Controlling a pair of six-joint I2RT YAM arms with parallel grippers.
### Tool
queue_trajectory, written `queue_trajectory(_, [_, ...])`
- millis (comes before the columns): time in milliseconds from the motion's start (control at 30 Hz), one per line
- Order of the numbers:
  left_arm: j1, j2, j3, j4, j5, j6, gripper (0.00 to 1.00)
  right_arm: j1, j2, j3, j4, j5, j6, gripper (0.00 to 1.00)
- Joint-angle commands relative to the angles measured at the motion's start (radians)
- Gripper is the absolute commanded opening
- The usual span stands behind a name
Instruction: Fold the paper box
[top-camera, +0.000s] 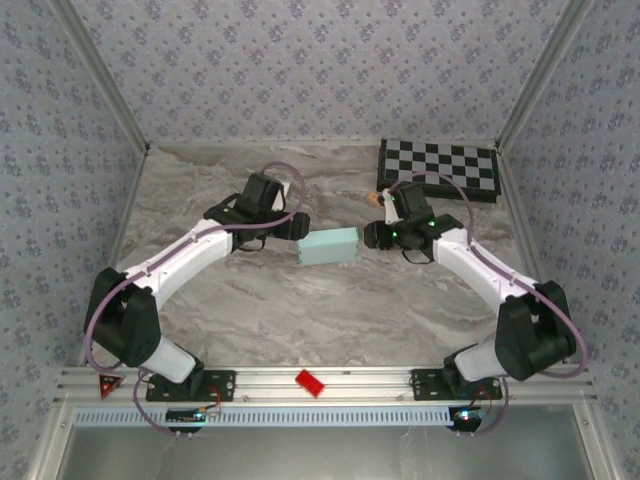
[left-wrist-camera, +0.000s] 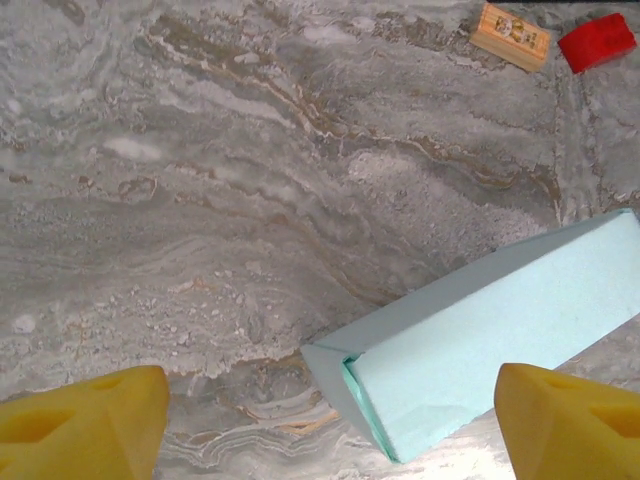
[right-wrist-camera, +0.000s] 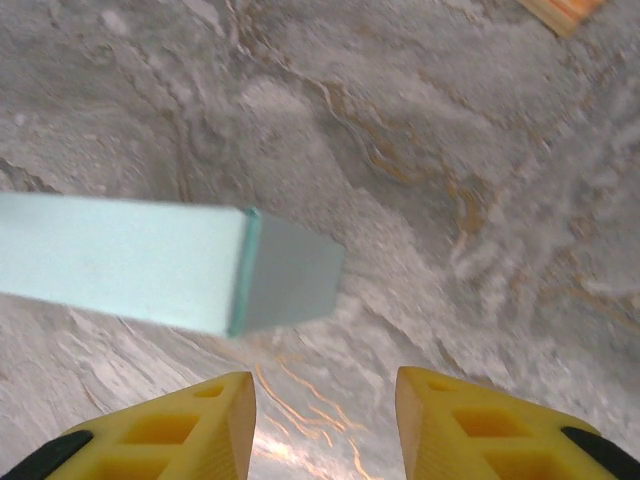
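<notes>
Inward, both spread: left end effector (left-wrist-camera: 335, 425), right end effector (right-wrist-camera: 325, 425) flanking paper box (top-camera: 329, 245).

readable text: none | wooden block (left-wrist-camera: 510, 35): dark printed marks on top face, too small to read

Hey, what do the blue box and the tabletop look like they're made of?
Box: probably thin matte card; pale mint, crisp folded edges, a flap tucked in at one end. Table: grey marble look with tan veins, low sheen; real stone or printed laminate, I cannot tell.
</notes>
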Motion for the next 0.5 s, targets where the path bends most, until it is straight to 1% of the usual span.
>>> queue_trajectory(0, [-0.011,0.035,0.051,-0.009,0.011,0.164,0.88,-0.027,-0.08,-0.08,0.021,0.018,-0.009,0.43])
queue_trajectory(100, [-0.031,0.069,0.092,-0.018,0.016,0.28,0.9,-0.057,-0.148,-0.156,0.03,0.024,-0.009,0.44])
queue_trajectory(200, [-0.049,0.086,0.089,0.022,0.059,0.414,0.91,-0.087,-0.206,-0.217,0.028,0.024,-0.006,0.45])
queue_trajectory(333, [-0.055,0.086,0.05,0.117,0.164,0.572,0.92,-0.125,-0.264,-0.277,0.011,0.019,-0.009,0.45])
queue_trajectory(467, [-0.059,0.12,0.072,0.087,0.246,0.728,0.92,-0.147,-0.303,-0.314,0.002,0.016,-0.008,0.46])
